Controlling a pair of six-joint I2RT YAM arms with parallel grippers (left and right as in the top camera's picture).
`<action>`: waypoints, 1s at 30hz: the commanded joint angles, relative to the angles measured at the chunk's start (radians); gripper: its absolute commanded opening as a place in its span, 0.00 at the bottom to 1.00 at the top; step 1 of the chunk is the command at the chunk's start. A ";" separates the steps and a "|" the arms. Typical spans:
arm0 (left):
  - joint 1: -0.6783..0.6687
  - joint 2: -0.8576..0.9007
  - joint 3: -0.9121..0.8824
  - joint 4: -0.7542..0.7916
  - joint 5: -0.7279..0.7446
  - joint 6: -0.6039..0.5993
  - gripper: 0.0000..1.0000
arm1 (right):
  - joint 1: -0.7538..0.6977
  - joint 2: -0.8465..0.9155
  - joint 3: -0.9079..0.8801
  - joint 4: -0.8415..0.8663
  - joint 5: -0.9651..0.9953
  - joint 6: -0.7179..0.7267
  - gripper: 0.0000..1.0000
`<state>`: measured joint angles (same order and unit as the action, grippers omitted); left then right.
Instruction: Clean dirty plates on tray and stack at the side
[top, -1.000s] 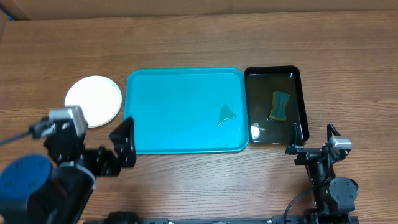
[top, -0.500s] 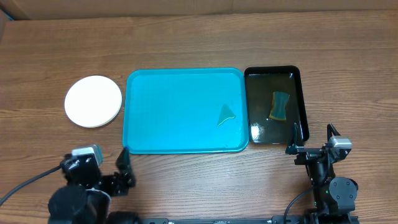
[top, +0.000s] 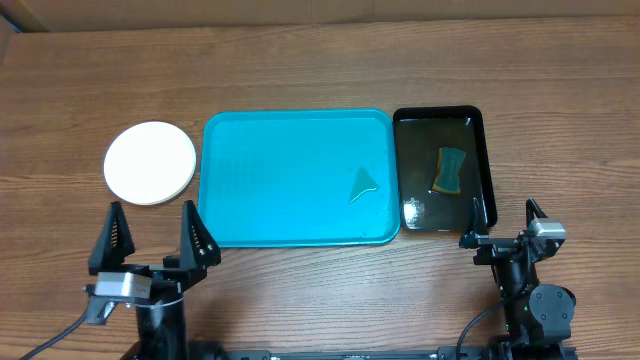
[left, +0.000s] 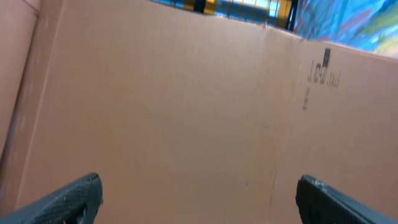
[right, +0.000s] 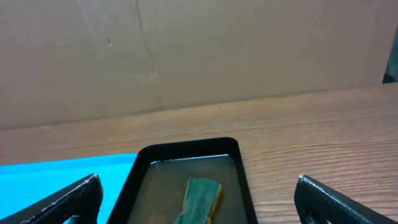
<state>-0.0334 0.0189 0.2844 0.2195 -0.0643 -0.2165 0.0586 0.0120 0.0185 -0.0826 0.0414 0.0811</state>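
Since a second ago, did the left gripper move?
Yes. The left gripper drew back toward the robot, and is now clear of the plates.

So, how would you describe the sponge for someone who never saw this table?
Find the big turquoise tray at the centre of the table. Just right of it sits a narrower black tray. The sponge lies inside it, teal with a yellow edge, the only object there.

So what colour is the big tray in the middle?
The tray is turquoise blue. You see it best in the overhead view.
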 joint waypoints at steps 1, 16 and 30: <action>-0.004 -0.016 -0.114 0.086 0.006 0.000 1.00 | -0.007 -0.009 -0.011 0.005 0.009 -0.003 1.00; 0.070 -0.016 -0.280 -0.025 0.090 0.042 1.00 | -0.007 -0.009 -0.011 0.005 0.009 -0.003 1.00; 0.076 -0.016 -0.280 -0.297 0.083 0.242 1.00 | -0.007 -0.009 -0.011 0.005 0.009 -0.003 1.00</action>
<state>0.0357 0.0151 0.0082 -0.0761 0.0113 -0.0322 0.0586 0.0120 0.0185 -0.0826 0.0414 0.0814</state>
